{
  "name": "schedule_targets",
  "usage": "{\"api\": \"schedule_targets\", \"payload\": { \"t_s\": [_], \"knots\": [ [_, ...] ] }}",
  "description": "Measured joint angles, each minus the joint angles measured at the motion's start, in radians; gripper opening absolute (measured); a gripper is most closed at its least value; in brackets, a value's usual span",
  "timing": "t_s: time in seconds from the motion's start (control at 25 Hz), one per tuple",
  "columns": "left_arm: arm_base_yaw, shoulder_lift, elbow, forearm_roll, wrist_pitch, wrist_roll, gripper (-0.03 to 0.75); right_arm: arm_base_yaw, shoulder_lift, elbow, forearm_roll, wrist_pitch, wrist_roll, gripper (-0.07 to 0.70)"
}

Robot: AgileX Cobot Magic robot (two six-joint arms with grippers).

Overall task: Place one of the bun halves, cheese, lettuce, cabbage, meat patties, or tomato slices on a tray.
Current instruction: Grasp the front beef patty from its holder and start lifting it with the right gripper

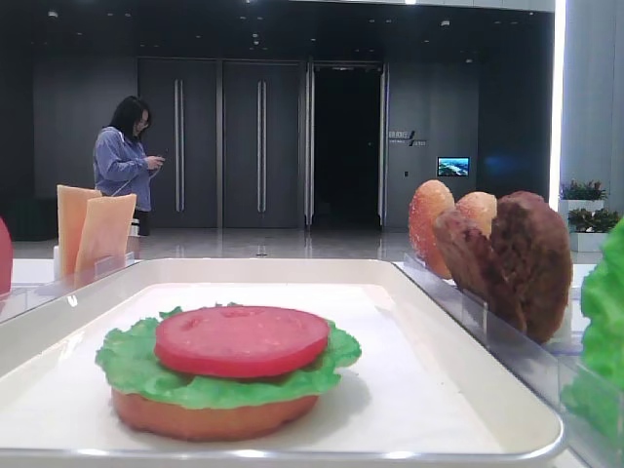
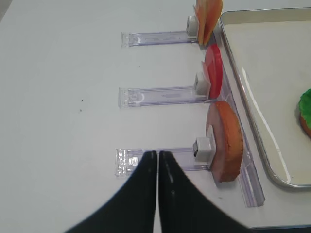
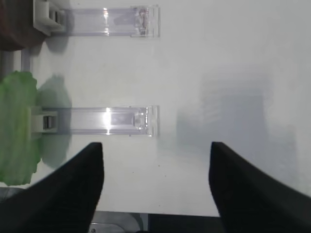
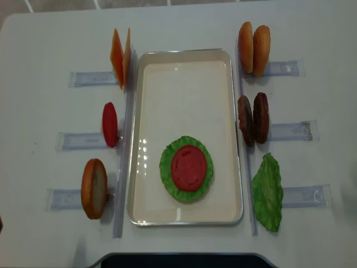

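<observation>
On the white tray (image 4: 139, 167), toward its near end, a stack sits flat: a bun half (image 1: 200, 417) at the bottom, lettuce (image 4: 167, 167) over it, and a tomato slice (image 4: 189, 167) on top. The far half of the tray is bare.

At 9 o'clock of the tray, three clear racks (image 4: 75, 141) lie on the surface (image 4: 44, 44). The nearest holds a bun (image 4: 93, 188) on edge, the middle one a second tomato slice (image 4: 110, 124) on edge, and the farthest two cheese slices (image 4: 120, 57) leaning together.

At 3 o'clock of the tray, the nearest rack holds a loose lettuce leaf (image 4: 268, 192), the middle one two meat patties (image 4: 254, 118) standing side by side, and the farthest two more bun halves (image 4: 254, 48) on edge.

The left claw (image 2: 158, 160) hangs over the surface at 9 o'clock of the tray, its dark fingers pressed together with only a thin seam between them, holding nothing; its tips lie beyond the outer end of the nearest left rack. The right claw (image 3: 155, 160) hovers at 3 o'clock of the tray with its fingers spread wide and empty, above bare surface just short of the rack that carries the loose lettuce leaf.

In the exterior view, a person (image 1: 125, 161) in a blue shirt stands far behind the surface, before dark doors (image 1: 219, 141).
</observation>
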Motion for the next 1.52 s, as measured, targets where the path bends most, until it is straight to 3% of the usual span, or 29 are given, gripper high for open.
{"api": "schedule_targets", "payload": {
  "t_s": [0.64,0.88,1.08,1.2,1.52],
  "knots": [
    [0.0,0.0,0.0,0.0,0.0,0.0,-0.007,0.0,0.493,-0.443,-0.007,0.007,-0.006,0.472],
    [0.0,0.0,0.0,0.0,0.0,0.0,-0.007,0.0,0.582,-0.533,-0.01,0.007,-0.005,0.472],
    [0.0,0.0,0.0,0.0,0.0,0.0,-0.007,0.009,0.587,-0.556,-0.024,0.008,0.06,0.472],
    [0.0,0.0,0.0,-0.005,0.0,0.0,-0.007,0.062,0.588,-0.556,-0.057,0.008,0.123,0.472],
    [0.0,0.0,0.0,-0.006,0.0,0.0,-0.007,0.321,0.59,-0.556,-0.089,0.008,0.311,0.472]
  ]
}}
